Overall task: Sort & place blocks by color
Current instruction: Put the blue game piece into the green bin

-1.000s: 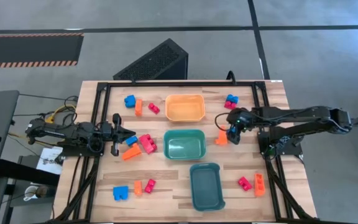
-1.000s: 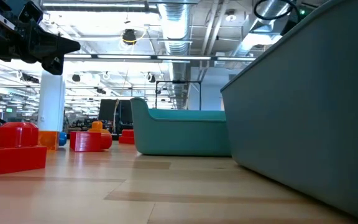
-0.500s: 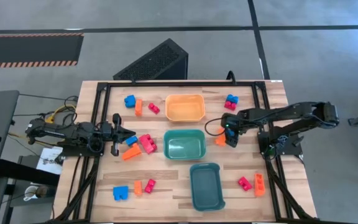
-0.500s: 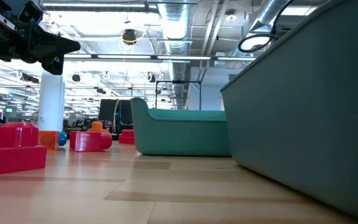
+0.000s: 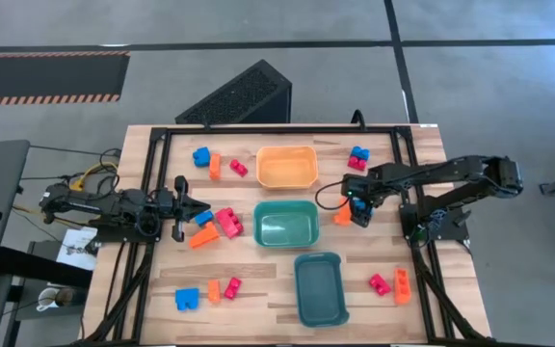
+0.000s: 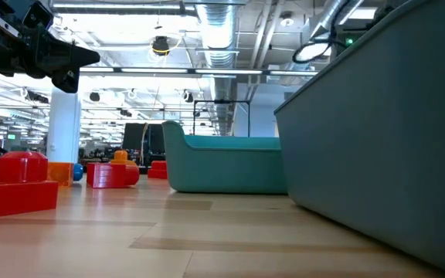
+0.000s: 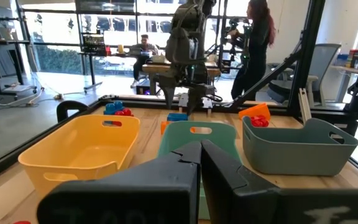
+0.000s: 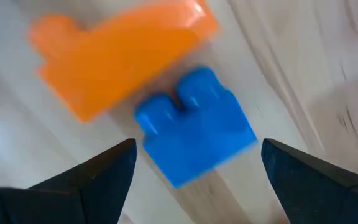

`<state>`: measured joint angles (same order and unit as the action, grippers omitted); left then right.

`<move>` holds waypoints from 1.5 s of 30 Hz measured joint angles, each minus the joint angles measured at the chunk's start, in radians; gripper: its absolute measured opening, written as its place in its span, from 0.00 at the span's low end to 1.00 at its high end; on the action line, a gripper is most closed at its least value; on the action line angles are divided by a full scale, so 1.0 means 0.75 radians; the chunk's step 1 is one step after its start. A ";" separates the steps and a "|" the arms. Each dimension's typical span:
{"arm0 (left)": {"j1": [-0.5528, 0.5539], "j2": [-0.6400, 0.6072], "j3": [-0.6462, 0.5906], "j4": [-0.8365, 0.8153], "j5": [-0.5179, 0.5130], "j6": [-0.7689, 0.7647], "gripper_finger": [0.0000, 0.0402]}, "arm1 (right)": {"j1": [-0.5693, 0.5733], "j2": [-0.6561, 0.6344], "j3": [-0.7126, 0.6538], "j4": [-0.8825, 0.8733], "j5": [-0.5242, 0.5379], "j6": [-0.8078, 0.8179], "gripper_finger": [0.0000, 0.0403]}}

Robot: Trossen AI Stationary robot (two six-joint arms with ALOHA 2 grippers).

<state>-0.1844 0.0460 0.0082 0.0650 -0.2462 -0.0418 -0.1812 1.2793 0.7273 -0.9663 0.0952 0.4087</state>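
Note:
The blocks lie scattered in small groups on the wooden table. My right gripper (image 5: 358,208) is open, pointing down right of the green tray (image 5: 285,224). In the right wrist view its fingers (image 8: 104,171) stand on either side of a blue studded block (image 8: 194,127), with a gap on each side. An orange block (image 8: 117,56) lies against the blue one and shows beside the gripper (image 5: 342,217) from above. My left gripper (image 7: 199,158) is shut and waits at the table's left edge (image 5: 183,207), near a pink block (image 5: 227,222).
The orange tray (image 5: 287,166), the green tray and the teal tray (image 5: 319,287) run down the table's middle. Block groups lie far left (image 5: 215,164), far right (image 5: 358,157), near left (image 5: 210,292) and near right (image 5: 391,283). People stand in the room beyond (image 7: 257,37).
My right gripper has moved a little toward the table's right and near edges, ending over the blocks beside the green tray, while that arm's elbow has drawn in from the right. The blocks and trays have stayed in place.

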 joint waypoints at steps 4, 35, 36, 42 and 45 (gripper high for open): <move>0.000 0.000 0.000 0.000 0.000 0.000 0.00 | -0.069 0.000 -0.001 -0.025 -0.012 0.202 0.92; 0.000 0.000 0.000 0.000 0.000 0.000 0.00 | -0.170 0.002 -0.156 0.217 -0.121 0.476 0.36; 0.000 0.000 0.000 0.000 0.000 0.000 0.00 | -0.170 -0.002 -0.157 0.216 -0.130 0.473 0.37; 0.000 -0.001 0.001 0.000 0.000 0.000 0.00 | -0.170 -0.051 -0.104 0.146 -0.159 0.471 0.32; 0.000 0.000 0.001 0.000 0.001 0.000 0.00 | -0.169 -0.086 -0.058 0.060 -0.129 0.467 0.22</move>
<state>-0.1844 0.0458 0.0086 0.0650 -0.2459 -0.0418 -0.3077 1.2149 0.6837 -0.9216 -0.0018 0.7593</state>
